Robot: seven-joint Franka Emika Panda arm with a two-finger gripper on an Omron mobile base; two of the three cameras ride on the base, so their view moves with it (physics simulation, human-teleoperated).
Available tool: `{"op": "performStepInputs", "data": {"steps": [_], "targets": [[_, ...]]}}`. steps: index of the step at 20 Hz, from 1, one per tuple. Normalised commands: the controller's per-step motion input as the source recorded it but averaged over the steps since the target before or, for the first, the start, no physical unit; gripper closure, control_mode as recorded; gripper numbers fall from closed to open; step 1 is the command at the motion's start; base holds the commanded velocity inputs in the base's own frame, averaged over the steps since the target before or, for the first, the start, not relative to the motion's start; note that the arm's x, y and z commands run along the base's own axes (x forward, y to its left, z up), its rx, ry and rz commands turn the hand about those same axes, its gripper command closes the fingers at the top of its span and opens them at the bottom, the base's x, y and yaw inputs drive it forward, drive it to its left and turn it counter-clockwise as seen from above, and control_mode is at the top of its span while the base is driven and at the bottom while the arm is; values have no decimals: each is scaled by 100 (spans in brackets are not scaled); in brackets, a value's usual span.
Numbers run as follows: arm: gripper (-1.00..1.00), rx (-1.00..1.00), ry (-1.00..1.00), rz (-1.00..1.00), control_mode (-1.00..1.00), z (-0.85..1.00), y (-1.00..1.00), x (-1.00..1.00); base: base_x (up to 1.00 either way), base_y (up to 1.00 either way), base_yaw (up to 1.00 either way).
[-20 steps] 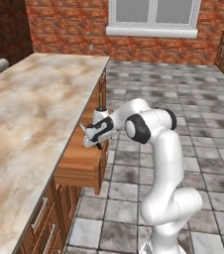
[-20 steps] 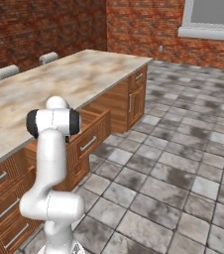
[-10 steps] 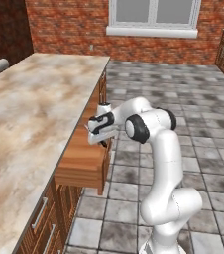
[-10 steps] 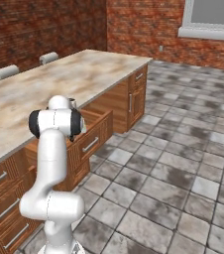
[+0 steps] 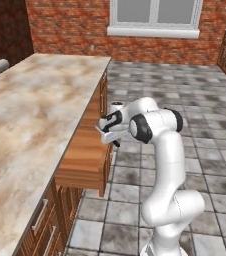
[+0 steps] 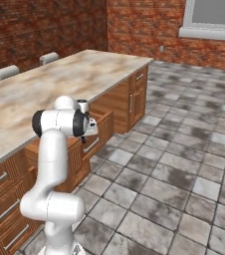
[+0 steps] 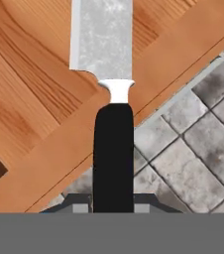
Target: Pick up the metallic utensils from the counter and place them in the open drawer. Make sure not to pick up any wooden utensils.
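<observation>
I have the knife (image 7: 112, 114) clamped in my jaws (image 7: 113, 202) by its black handle, the silver blade running away from me over the open drawer (image 7: 39, 89); in the hand view the blade lies above the drawer's wooden floor while the handle crosses the front wall, with grey floor tiles beyond it; from the left base view my hand (image 5: 110, 131) hangs at the drawer's outer edge, just off the marbled surface (image 5: 30, 110). So the step in hand is delivery of one metallic utensil, carried and not yet let go. The next move, as I judge it, calls for shifting further in over the drawer so the whole knife clears the front wall, lowering, then parting the jaws; released here, the handle might catch on the rim and tip out onto the floor. How high the blade rides above the drawer bottom I cannot tell, the view being so close. No brand, label or writing is legible anywhere.
</observation>
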Motion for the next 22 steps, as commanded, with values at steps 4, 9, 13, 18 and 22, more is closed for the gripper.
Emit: {"op": "performStepInputs", "data": {"steps": [4, 9, 13, 18, 22], "targets": [[100, 1, -4, 8, -100, 87, 2, 0, 0, 0, 0], [100, 1, 0, 9, -100, 43, 44, 3, 0, 0, 0], [100, -7, 16, 7, -100, -44, 71, 29, 0, 0, 0], [100, -5, 7, 8, -100, -33, 50, 39, 0, 0, 0], [100, 0, 0, 1, -100, -38, 2, 26, 0, 0, 0]]}}
